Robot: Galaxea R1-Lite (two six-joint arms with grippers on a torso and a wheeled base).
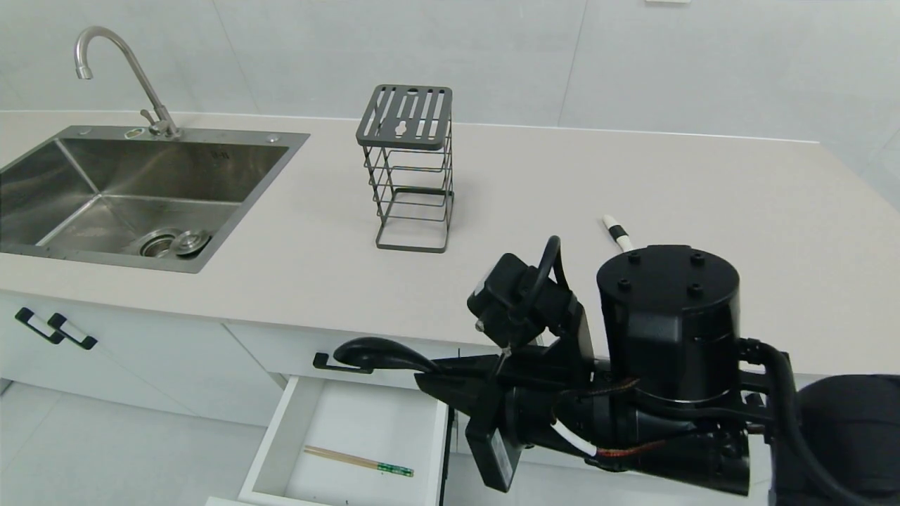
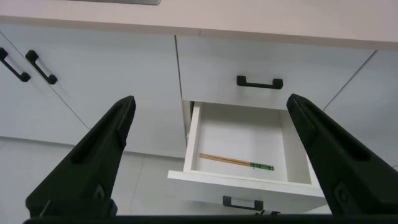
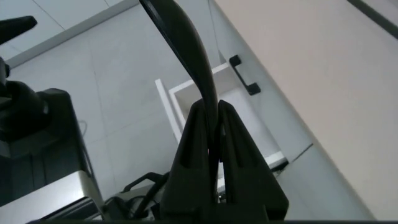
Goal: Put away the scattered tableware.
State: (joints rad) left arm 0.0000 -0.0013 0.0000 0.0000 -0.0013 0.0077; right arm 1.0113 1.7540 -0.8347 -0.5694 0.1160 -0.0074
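Note:
A black spoon (image 1: 380,351) is clamped in my right gripper (image 1: 432,376), held in the air above the open white drawer (image 1: 278,429) below the counter front. In the right wrist view the fingers (image 3: 198,124) press together on the spoon's handle (image 3: 183,50), with its bowl end sticking out past them. A pair of wooden chopsticks with green ends (image 1: 358,462) lies inside the drawer. My left gripper (image 2: 211,162) hangs open and empty in front of the cabinets, facing the drawer (image 2: 239,180) and the chopsticks (image 2: 235,162). A white utensil with black bands (image 1: 617,234) lies on the counter behind the right arm.
A dark wire rack (image 1: 408,169) stands mid-counter. A steel sink (image 1: 42,246) with a faucet (image 1: 119,70) is at the left. The shut drawer above carries a black handle (image 2: 259,82); cabinet doors with black handles (image 1: 53,327) are at the left.

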